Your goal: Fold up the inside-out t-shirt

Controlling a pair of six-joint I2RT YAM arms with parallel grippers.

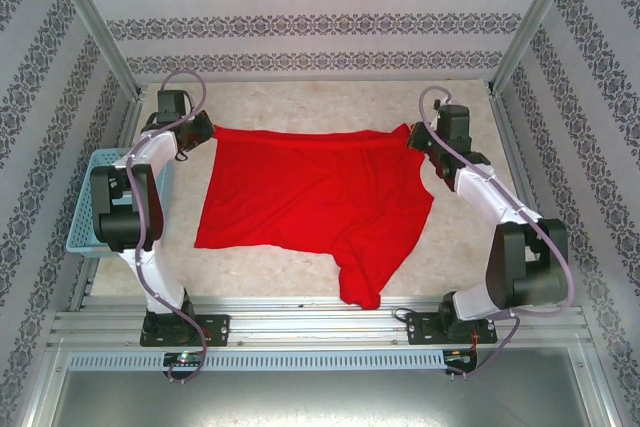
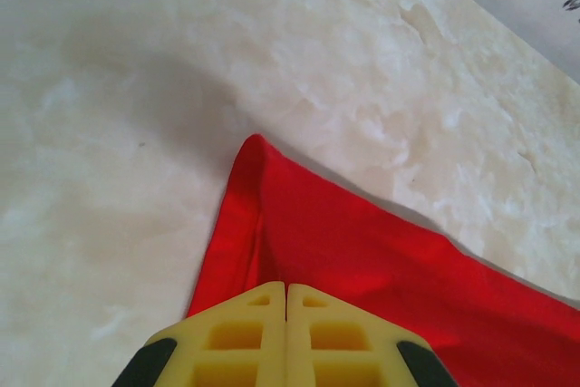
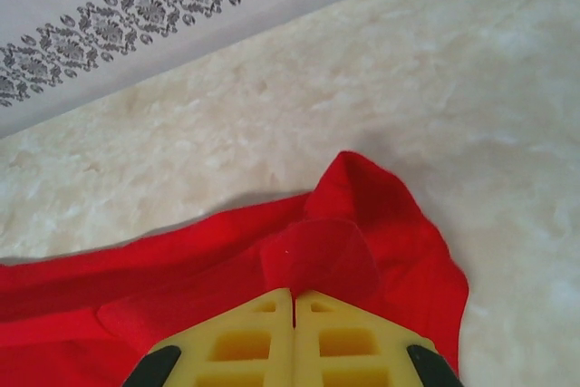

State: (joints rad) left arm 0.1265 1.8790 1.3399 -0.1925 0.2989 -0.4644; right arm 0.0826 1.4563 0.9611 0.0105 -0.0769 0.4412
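1. In the top external view, the red t-shirt (image 1: 310,197) lay spread on the middle of the bench (image 1: 300,97). Its far edge was stretched between the two arms. The left fingers (image 1: 205,131) were at the far left corner of the cloth and the right fingers (image 1: 412,137) at the far right corner. A light blue mesh basket (image 1: 78,239) stood at the left side, apart from the cloth. One bunched part of the t-shirt reached the near edge of the bench. I judged it could slide off if the arms drag the cloth, because nothing held it there. No writing could be read here.

2. In the left wrist view, the left fingers (image 2: 283,305) were clenched with no gap between them. The t-shirt (image 2: 362,260) ran under their tips, so they seemed to grasp its corner. A pointed bit of cloth stuck out ahead of them on the pale bench (image 2: 109,88). The hold looked to be close to the hem, so a strong pull could make the cloth slip out.

3. In the right wrist view, the right fingers (image 3: 290,314) were also clenched, grasping a crumpled fold of the t-shirt (image 3: 381,215). Several layers seemed to be caught together, which could give an uneven fold. The wall (image 3: 181,6) carried only an ornament pattern. No brand or label was readable.
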